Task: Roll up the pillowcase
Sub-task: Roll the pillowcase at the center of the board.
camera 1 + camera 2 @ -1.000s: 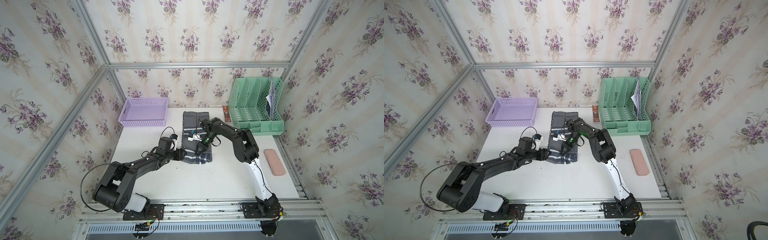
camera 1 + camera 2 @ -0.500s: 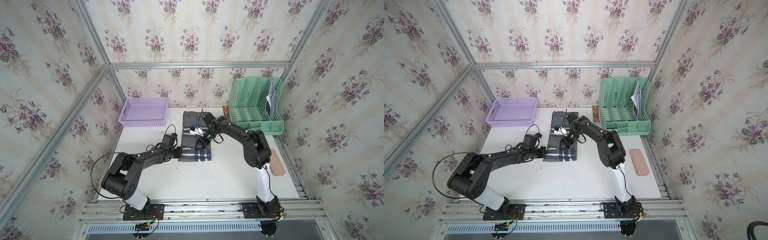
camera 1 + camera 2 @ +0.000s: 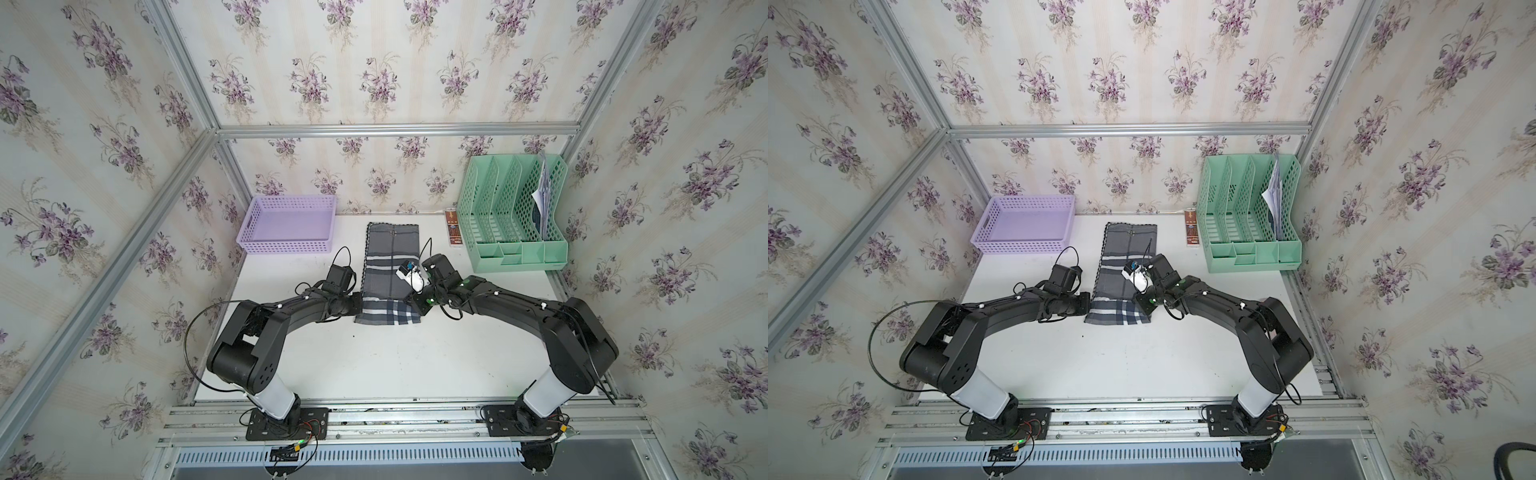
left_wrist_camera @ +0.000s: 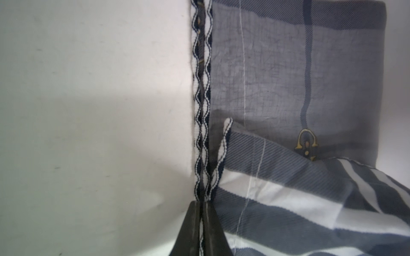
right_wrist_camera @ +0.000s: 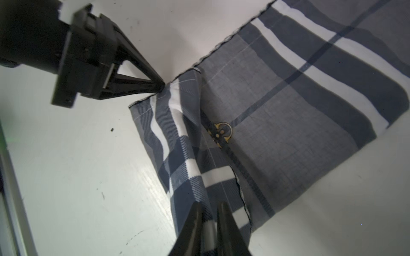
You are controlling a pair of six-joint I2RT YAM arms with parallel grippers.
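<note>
The pillowcase lies lengthwise on the white table in both top views, grey plaid with wavy dark edging. Its near end is folded back over itself into a short flap. My left gripper is shut on the stitched edging at the flap's left side. On the flap's right side, my right gripper is closing on the folded cloth. The right wrist view also shows the left gripper pinching the flap's other corner. A small gold emblem peeks out beside the fold.
A lilac basket stands at the back left, close to the cloth's far corner. A green file organizer holding papers stands at the back right, with a narrow brown box beside it. Bare table lies in front of the fold.
The left gripper closed on the cloth's left edge. The right gripper let go, shifted along the right edge and is closing again on the flap. The right elbow has swung outward.
</note>
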